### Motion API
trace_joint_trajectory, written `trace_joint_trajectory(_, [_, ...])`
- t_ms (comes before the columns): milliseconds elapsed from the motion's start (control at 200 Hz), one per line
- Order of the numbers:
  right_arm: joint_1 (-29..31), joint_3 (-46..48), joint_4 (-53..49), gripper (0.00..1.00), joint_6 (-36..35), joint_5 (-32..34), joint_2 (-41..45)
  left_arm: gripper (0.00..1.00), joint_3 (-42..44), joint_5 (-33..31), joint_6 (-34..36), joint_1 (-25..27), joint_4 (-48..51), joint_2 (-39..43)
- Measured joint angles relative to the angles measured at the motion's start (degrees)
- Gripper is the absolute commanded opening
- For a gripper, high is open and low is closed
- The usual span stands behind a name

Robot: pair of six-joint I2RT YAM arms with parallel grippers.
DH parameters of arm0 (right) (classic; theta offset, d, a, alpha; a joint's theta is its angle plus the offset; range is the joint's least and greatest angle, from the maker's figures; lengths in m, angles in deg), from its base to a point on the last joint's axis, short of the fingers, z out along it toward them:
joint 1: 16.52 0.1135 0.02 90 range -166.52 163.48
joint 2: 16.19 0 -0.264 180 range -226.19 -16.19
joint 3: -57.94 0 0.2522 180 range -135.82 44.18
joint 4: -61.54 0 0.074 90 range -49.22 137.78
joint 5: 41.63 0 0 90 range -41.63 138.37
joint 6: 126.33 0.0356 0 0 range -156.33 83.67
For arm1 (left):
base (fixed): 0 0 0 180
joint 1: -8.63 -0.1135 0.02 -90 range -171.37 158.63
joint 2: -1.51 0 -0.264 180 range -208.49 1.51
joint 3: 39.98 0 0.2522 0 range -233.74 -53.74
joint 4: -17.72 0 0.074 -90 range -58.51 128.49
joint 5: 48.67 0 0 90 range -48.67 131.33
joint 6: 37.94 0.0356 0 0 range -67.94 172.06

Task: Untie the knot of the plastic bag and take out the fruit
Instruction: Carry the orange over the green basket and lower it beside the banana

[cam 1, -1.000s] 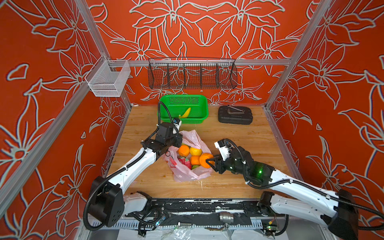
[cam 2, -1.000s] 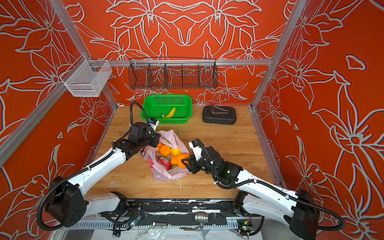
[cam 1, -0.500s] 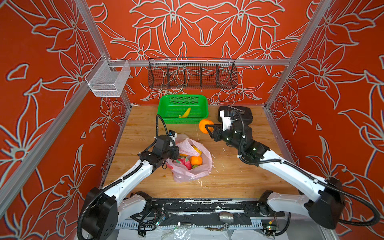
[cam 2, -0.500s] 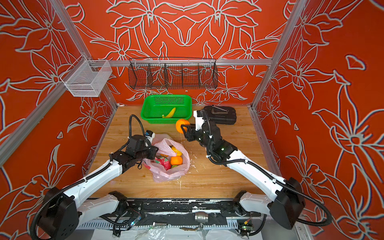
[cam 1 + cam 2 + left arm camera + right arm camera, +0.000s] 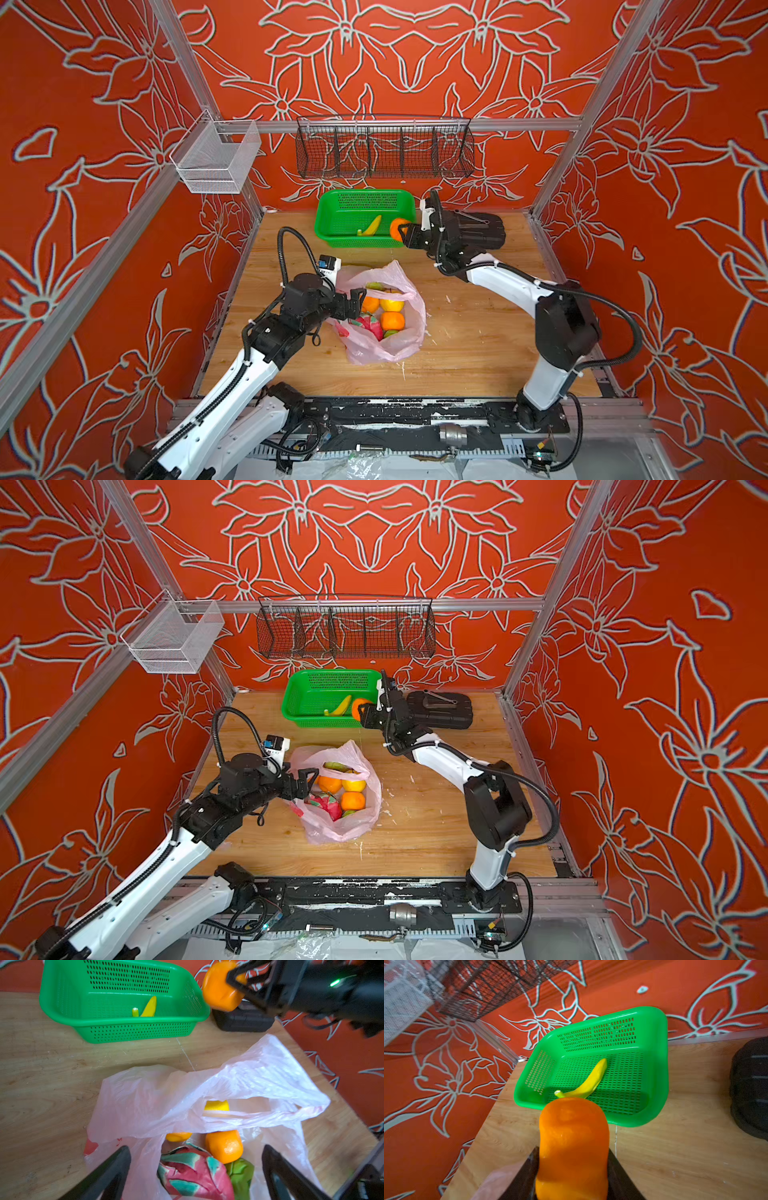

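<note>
Orange [image 5: 573,1147] squashed between right fingers [image 5: 618,1180]; left fingers [image 5: 108,1172] spread wide at crinkly pink bag [image 5: 259,1076].

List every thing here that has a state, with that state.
plastic bag, untied, mouth open, fruit inside.
left end effector, open at the bag's mouth.
right end effector, shut on the orange.
orange, held beside the green basket, not in it.
green basket, upright, holding a banana.

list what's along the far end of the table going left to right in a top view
green basket → orange, held in the right gripper → black case
</note>
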Motion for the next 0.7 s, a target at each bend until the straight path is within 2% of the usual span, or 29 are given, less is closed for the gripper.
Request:
trace_joint_trajectory(205, [-2.4, -11.5, 2.6, 0.45, 2.4, -0.5, -14.2, 0.98, -6.4, 2.8, -0.9, 0.4, 4.0, 0.3])
trace_joint_trajectory(430, [-2.7, -23.6, 2.5, 0.45, 2.1, -0.2, -26.9, 0.98, -7.6, 3.8, -1.0, 0.7, 6.1, 0.3])
trace_joint_trajectory(701, [-2.7, -46.4, -8.0, 0.49, 0.8, -0.2, -41.1, 0.98, -7.6, 3.8, -1.0, 0.7, 7.4, 0.4])
